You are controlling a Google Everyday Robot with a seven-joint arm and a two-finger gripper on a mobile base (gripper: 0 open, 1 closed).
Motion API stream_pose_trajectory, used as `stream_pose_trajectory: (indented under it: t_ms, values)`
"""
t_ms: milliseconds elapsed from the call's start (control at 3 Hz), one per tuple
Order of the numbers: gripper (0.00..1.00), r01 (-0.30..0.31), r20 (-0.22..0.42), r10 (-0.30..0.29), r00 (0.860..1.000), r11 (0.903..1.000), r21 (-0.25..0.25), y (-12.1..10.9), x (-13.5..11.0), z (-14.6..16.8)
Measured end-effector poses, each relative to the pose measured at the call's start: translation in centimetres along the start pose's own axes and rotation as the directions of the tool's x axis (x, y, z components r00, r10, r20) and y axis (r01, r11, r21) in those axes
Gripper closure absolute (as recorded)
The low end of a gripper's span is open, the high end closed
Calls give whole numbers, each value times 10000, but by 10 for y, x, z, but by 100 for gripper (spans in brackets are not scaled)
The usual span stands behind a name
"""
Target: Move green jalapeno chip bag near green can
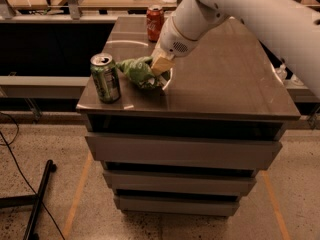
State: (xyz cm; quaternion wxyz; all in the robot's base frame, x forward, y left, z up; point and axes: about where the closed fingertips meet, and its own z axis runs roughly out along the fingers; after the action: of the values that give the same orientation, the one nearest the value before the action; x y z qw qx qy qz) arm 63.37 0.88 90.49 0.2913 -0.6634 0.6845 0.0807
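The green jalapeno chip bag [137, 72] lies crumpled on the brown cabinet top [225, 84], just right of the green can [105, 78], touching it. The can stands upright near the front left corner. My gripper [157, 73] comes down from the upper right on a white arm and is opening at the right side of the bag. Its tan fingers [161, 64] are at the foil.
A red cola can [155, 22] stands at the back of the cabinet top. The cabinet has several drawers below. A dark shelf lies to the left, wooden tables behind. A black stand leg [37, 204] and cable lie on the floor at lower left.
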Motion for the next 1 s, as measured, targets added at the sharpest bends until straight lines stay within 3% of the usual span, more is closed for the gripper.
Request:
stream_pose_trajectory:
  t_ms: [333, 667, 1000]
  values:
    - [7, 12, -2, -12, 10000, 10000, -32, 1, -1, 2]
    - [0, 21, -4, -21, 10000, 10000, -54, 1, -1, 3]
    - [0, -243, 235, 240, 9994, 9996, 114, 3, 4, -9]
